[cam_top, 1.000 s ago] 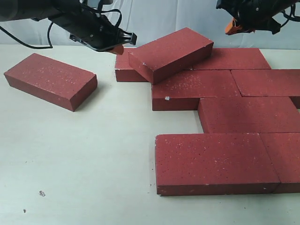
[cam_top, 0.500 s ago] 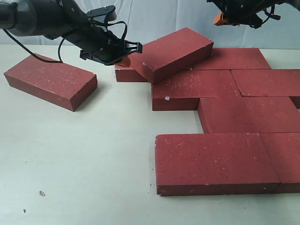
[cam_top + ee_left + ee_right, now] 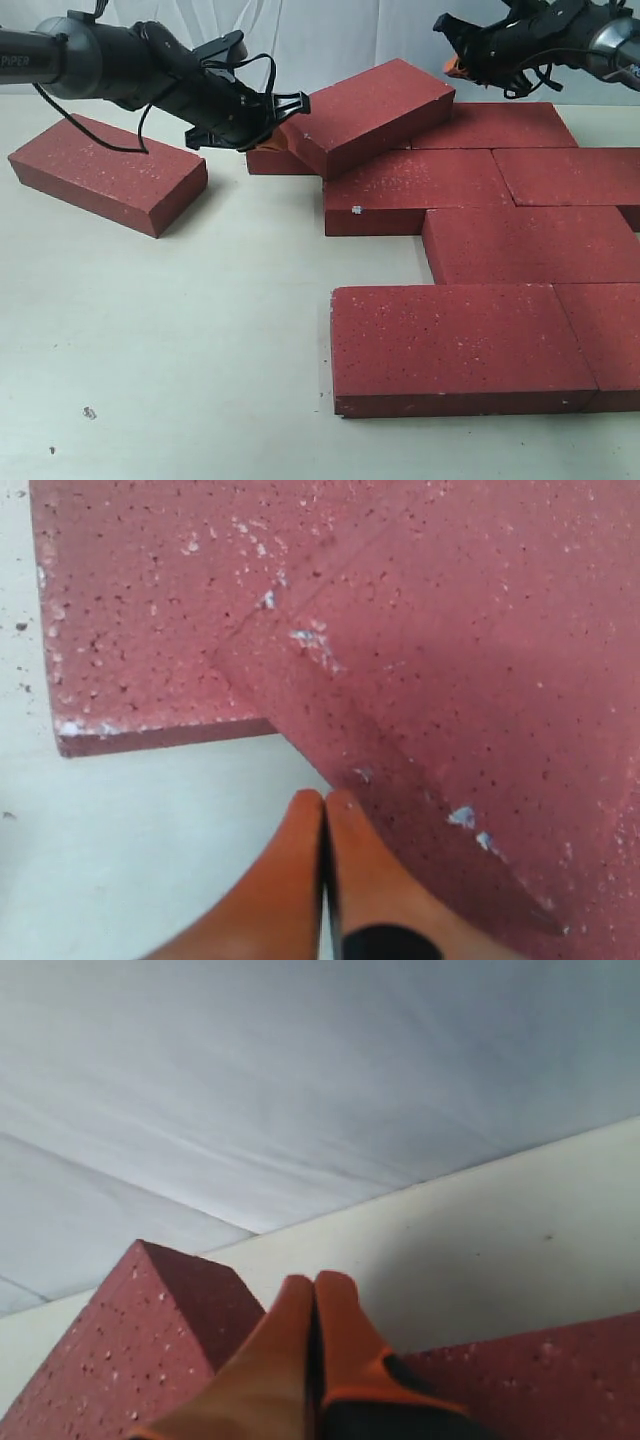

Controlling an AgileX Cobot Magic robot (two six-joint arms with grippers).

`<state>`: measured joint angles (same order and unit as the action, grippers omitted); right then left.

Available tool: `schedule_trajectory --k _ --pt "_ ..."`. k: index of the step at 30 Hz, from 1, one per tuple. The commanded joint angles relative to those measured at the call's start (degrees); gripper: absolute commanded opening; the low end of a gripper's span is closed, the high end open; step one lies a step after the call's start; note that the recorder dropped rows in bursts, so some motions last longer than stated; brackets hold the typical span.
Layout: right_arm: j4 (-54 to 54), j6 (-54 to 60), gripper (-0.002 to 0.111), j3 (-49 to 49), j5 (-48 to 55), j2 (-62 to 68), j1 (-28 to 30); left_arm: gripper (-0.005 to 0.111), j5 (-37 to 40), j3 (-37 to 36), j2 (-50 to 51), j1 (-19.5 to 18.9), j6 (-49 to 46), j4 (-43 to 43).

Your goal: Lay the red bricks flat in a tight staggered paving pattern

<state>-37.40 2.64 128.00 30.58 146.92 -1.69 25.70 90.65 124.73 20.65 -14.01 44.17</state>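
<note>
Since half a second ago both arms have come lower. The left gripper [image 3: 323,800] is now at the left end of the tilted brick [image 3: 372,112], and the right gripper [image 3: 312,1286] is at its far right corner. Both have fingers pressed together, holding nothing.

Near right: laid bricks [image 3: 455,345] flat and staggered.
Left, farther back: loose brick [image 3: 105,170], well apart.
Far: tilted brick propped askew on the far rows.

Step, as I judge it: bringing the closed tips to both ends of that brick to shift it. Next I need a slow push with closed tips that doesn't shift the laid rows.
</note>
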Motion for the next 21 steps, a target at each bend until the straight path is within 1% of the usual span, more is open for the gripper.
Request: schedule_trajectory --k 1,6,12,21 --pt "-0.33 0.29 -0.001 0.37 0.23 1.01 0.38 0.000 -1.49 0.36 -0.03 0.05 -0.03 0.88" --pt "-0.45 0.41 -0.001 0.37 3.66 1.64 0.38 0.000 -2.31 0.36 -0.03 0.05 -0.03 0.88" --pt "-0.84 3.25 -0.001 1.70 9.84 1.39 0.38 0.000 -2.66 0.36 -0.03 0.05 -0.03 0.88" --pt "-0.64 3.35 -0.001 11.35 22.16 1.29 0.38 0.000 -3.45 0.36 -0.03 -0.11 -0.03 0.88"
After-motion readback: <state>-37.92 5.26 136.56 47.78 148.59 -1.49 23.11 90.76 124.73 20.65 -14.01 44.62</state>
